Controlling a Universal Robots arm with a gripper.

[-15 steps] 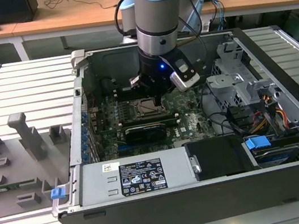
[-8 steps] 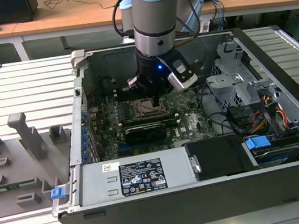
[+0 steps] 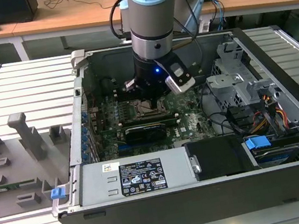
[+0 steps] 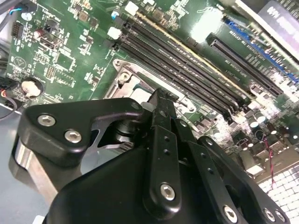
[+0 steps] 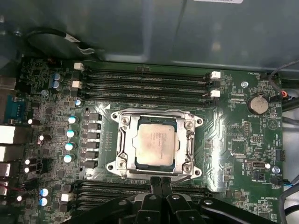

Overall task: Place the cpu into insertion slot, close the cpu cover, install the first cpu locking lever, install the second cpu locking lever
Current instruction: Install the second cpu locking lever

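Item: cpu (image 5: 155,144), silvery square chip, seated flat in the insertion slot (image 5: 122,140) at mid-motherboard (image 5: 243,135), cover frame down around it. Tool: gripper (image 5: 161,183), fingers pressed together, holding nothing, poised at the socket's edge nearest the wrist, just clear of the rim. In the exterior view the arm stands straight above the socket inside the open computer case (image 3: 279,61)

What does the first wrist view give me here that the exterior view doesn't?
The first wrist view alone shows the cpu lying flat in the insertion slot, with the cpu cover framing it and memory slots beyond. The exterior view alone shows the arm reaching into the computer case and the power supply. Both show the green motherboard with the pincer at the socket.
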